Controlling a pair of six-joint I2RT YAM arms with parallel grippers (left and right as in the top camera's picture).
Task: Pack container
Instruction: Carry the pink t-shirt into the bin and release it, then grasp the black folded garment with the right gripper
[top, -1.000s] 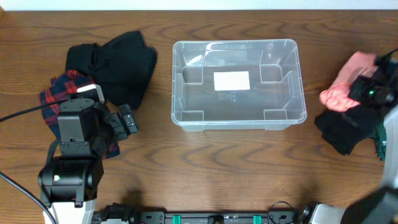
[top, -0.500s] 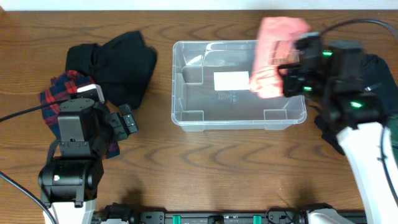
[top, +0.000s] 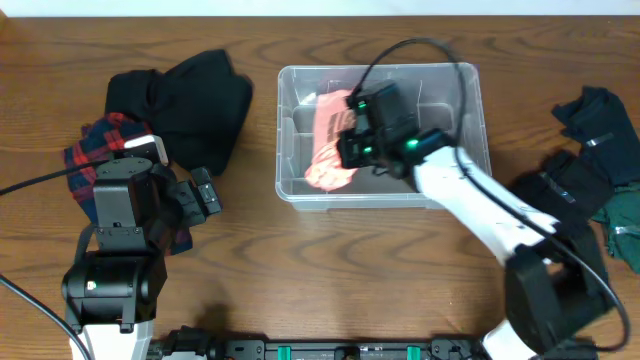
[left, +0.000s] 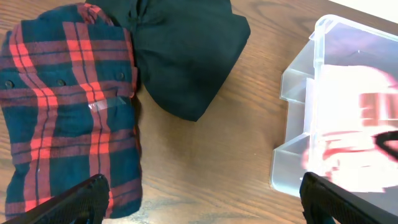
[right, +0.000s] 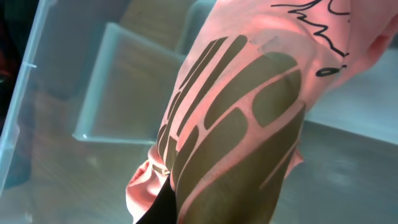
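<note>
Container (top: 484, 140), clear plastic bin: desk centre toward rear edge, long axis left to right. Pink printed garment (top: 328, 150): hangs into the bin's left half, directly below the right gripper (top: 362, 138), which is clamped on it. Left gripper (top: 205, 193): jaws wide apart, beside plaid shirt (left: 68, 112) near desk's left edge, farther off.

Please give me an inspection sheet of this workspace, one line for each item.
Surface: wooden table.
Job's things: clear container mid-table; pink garment hanging into its left part.
Clutter: black garment and plaid shirt at left; dark clothes and green garment at right.
Grippers: left gripper open, holding nothing, beside the plaid shirt; right gripper shut on the pink garment.
Cables: black cable at left edge; cable loop over the right arm.
Surroundings: nothing seen.
</note>
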